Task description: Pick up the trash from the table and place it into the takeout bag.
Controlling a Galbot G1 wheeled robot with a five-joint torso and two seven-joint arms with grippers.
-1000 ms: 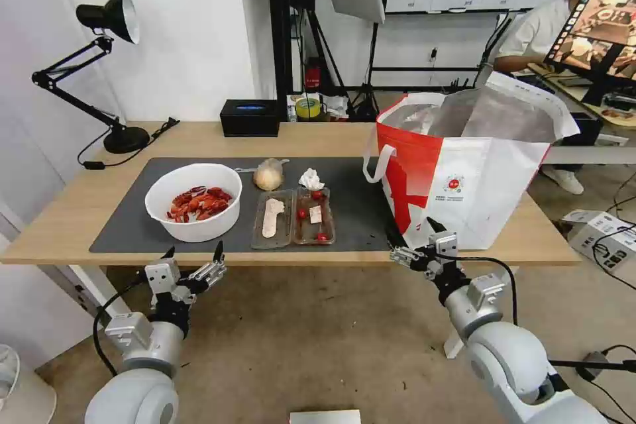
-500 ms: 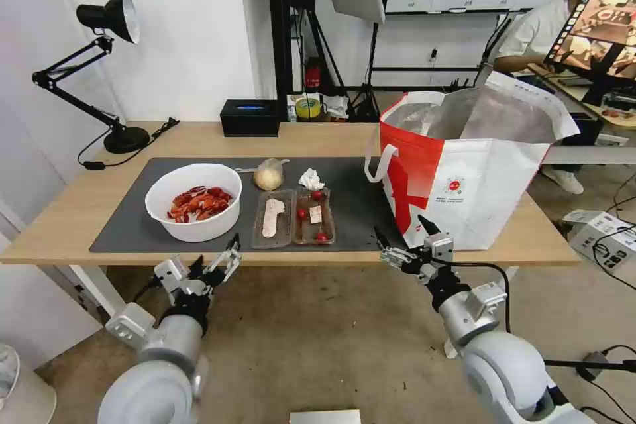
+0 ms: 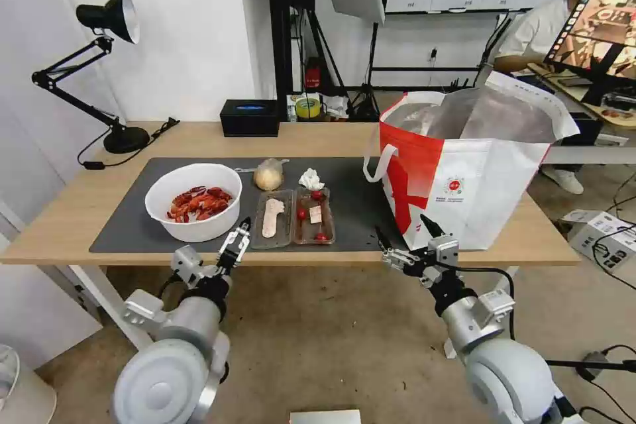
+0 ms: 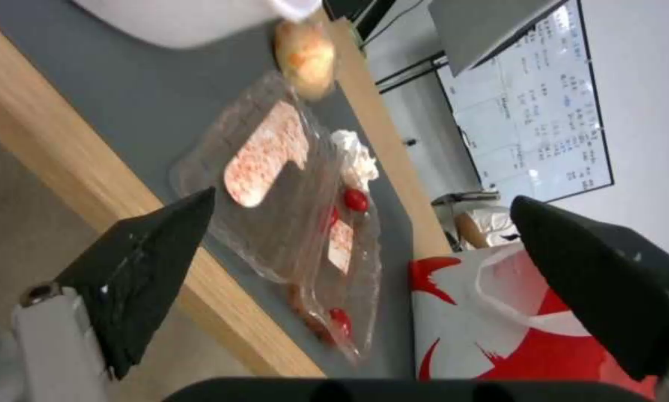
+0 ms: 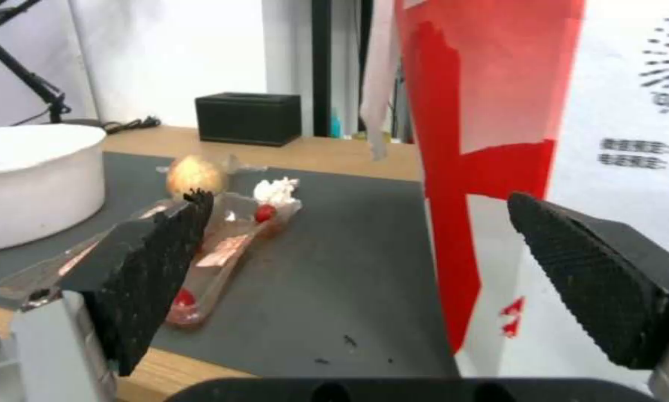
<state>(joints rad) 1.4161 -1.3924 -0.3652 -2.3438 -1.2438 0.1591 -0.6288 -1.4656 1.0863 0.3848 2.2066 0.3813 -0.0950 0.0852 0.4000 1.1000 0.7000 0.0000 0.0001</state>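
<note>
Your left gripper (image 3: 237,238) has its fingers spread wide and holds nothing. It hangs at the near edge of the table (image 3: 59,225), just in front of the gap between the white bowl and the clear trays. Your right gripper (image 3: 405,244) is spread wide too, at the table edge near the bottom corner of the takeout bag (image 3: 477,172). You can see the white bowl (image 3: 193,202), the bun (image 3: 268,175) and the tissue (image 3: 310,179) on the grey mat (image 3: 132,225), left of the bag.

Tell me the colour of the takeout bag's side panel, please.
Red, on the takeout bag; clearest in the head view.
</note>
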